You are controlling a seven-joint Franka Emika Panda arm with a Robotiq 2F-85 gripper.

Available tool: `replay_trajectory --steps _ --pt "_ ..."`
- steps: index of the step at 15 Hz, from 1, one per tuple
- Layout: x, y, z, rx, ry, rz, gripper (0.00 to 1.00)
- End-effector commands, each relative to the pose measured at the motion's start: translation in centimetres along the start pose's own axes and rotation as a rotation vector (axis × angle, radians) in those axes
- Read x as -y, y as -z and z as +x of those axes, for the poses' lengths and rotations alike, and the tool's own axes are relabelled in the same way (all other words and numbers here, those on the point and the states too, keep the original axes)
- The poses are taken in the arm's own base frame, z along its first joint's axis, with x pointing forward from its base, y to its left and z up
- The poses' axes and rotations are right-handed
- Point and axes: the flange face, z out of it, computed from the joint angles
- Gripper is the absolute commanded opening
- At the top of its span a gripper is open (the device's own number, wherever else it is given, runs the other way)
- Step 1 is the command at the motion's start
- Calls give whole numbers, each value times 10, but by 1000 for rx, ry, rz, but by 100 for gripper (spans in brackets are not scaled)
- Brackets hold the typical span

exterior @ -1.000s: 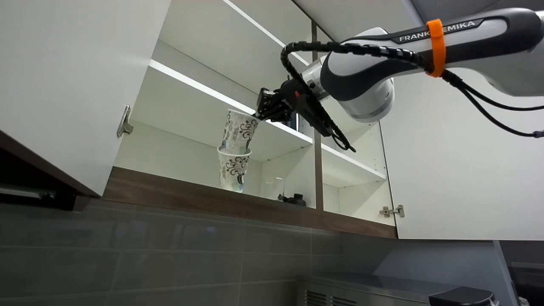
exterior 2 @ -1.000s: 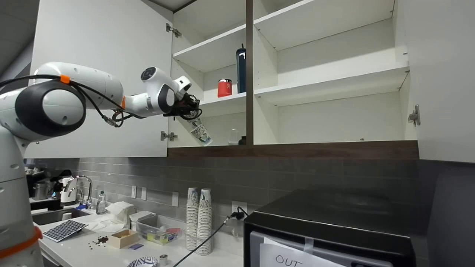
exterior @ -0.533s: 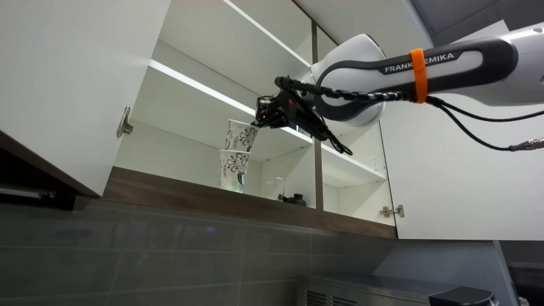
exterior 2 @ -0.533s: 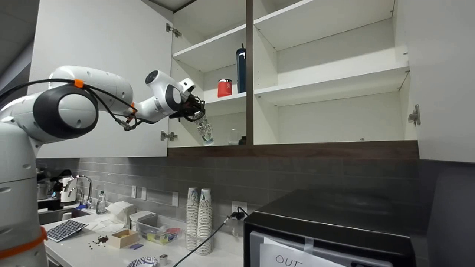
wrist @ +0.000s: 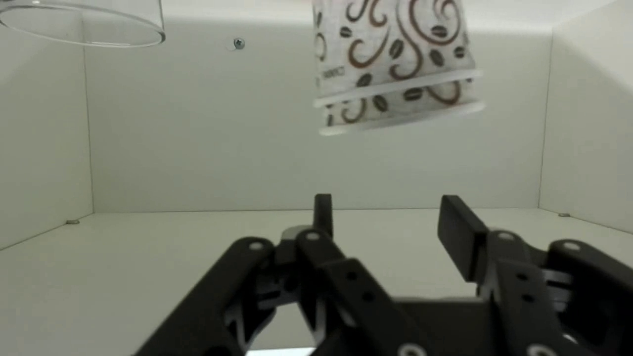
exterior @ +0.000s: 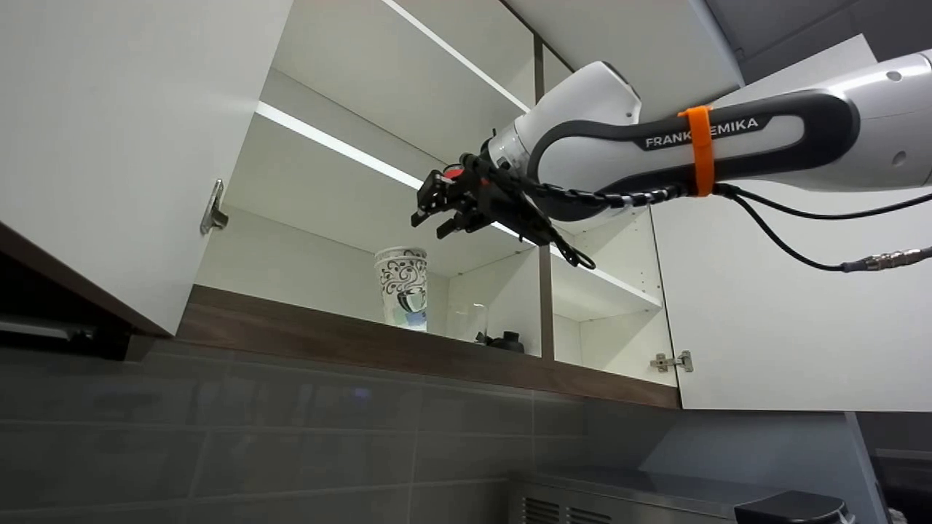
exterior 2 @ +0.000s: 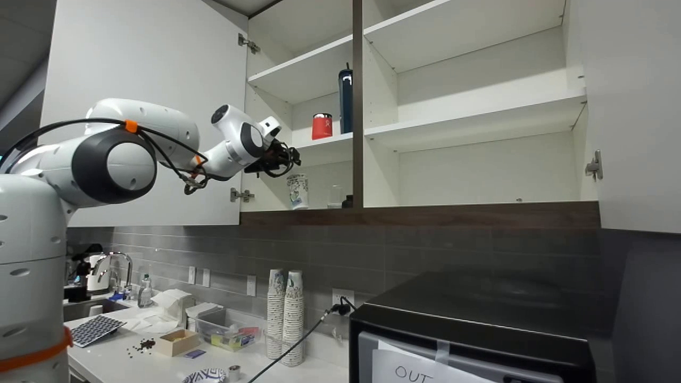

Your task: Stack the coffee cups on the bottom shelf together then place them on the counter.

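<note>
Coffee cups (exterior: 403, 291): nested on the bottom shelf (exterior 2: 425, 215); the inner one is hidden save for a strip under its rim, and the wrist view cuts off both lower ends.
Pincer (wrist: 385, 213): spread wide, above the cups and apart from them.
Glass (exterior: 470, 320): beside the cups, see-through and faint; cropped in the wrist view.
Dark object (exterior: 507, 343): near the glass, too dim to identify; in an exterior view partly behind the cabinet post (exterior 2: 358, 106).
Cup print (wrist: 395, 44): swirls and coffee beans; small lettering too blurred to read.
Arm (exterior: 604, 164): FRANK and EMIKA, an orange band (exterior: 700, 151) covering what lies between.
Paper sign (exterior 2: 415, 367): handwritten OUT; it is fixed on a black appliance (exterior 2: 468, 314) and runs off the lower edge.
Red cup (exterior 2: 322, 127): on an upper shelf (exterior 2: 325, 142), its pale mark too small to make out.
Tabletop (exterior 2: 122, 367): partly behind arm and appliance; a patterned plate (exterior 2: 205, 375) cut off.
</note>
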Motion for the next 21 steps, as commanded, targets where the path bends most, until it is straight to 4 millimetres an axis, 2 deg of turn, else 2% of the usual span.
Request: replay_trajectory --steps 1,3,15,21 --pt "1 -3 7 18 -46 -35 90" --pt "0 -2 9 29 -75 -51 100" --pt "4 7 13 187 -257 -156 100" --pt "-3 -5 6 277 -402 -216 100"
